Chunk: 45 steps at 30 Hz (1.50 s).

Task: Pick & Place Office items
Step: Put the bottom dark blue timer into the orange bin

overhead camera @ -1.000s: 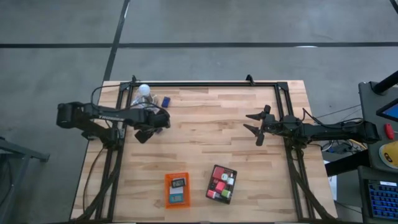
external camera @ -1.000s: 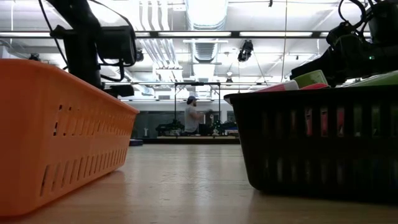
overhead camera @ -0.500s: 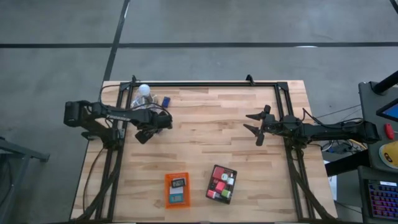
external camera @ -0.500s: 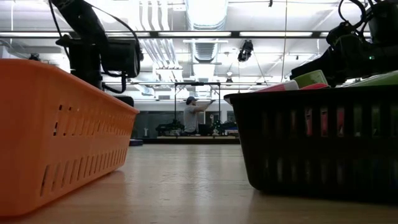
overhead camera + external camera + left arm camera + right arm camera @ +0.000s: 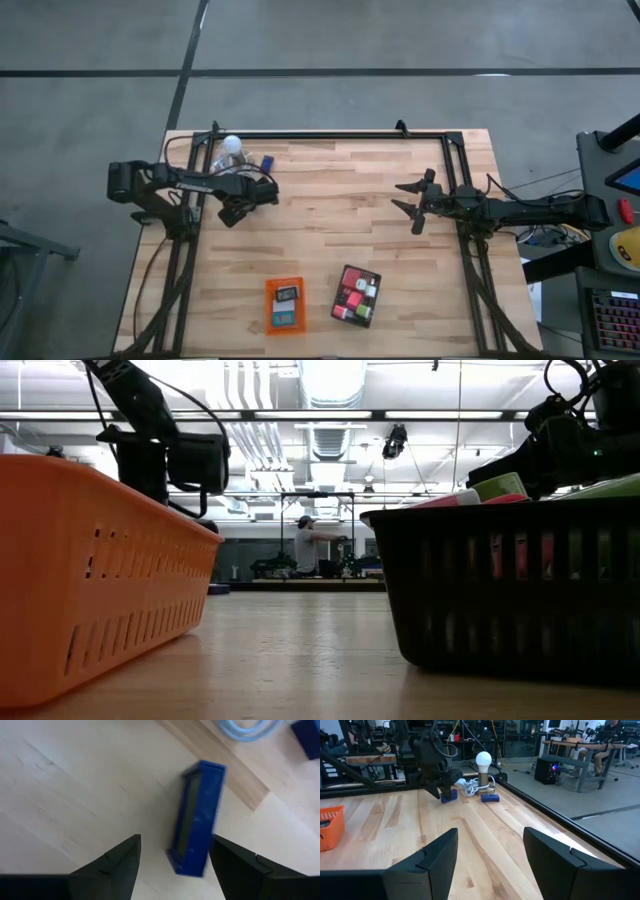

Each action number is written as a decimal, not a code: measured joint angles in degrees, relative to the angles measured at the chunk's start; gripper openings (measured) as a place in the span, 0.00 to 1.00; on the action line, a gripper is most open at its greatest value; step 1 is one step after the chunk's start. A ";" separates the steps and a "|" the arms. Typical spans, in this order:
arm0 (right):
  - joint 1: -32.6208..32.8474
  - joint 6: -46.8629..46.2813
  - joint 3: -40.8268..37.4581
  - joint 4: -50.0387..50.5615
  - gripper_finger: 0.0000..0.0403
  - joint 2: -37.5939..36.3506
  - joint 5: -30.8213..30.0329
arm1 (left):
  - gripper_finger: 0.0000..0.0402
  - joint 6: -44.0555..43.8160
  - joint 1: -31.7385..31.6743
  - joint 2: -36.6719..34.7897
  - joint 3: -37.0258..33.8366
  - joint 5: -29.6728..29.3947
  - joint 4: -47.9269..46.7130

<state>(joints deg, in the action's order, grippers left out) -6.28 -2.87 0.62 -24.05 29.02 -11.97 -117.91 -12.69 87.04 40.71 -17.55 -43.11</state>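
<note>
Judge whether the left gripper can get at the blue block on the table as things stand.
Probably yes. The left gripper hangs right over the blue block, its open fingers standing either side of the block's near end, and nothing lies between them on the bare table.

Dark blue block [image 5: 196, 815], orange tray [image 5: 284, 305], black tray [image 5: 357, 295], pale wood table [image 5: 340, 190]

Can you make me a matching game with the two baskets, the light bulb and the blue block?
Things:
1. orange tray
2. black tray
3. light bulb
4. blue block

Places:
A. at the table's far left corner
B. between the left gripper's open jaws
C. near the front edge, to the right of the other tray
D. near the front edge, to the left of the other tray

Pairs: 1-D, 2-C, 3-A, 4-B
</note>
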 joint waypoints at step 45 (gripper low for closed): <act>0.00 0.00 0.00 0.00 0.54 0.02 0.00 | 0.19 2.67 -1.46 -0.43 -3.60 -3.86 5.09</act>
<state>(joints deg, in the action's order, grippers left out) -6.28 -2.87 0.62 -24.05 29.04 -11.97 -115.24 -14.15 86.61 37.10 -21.41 -38.02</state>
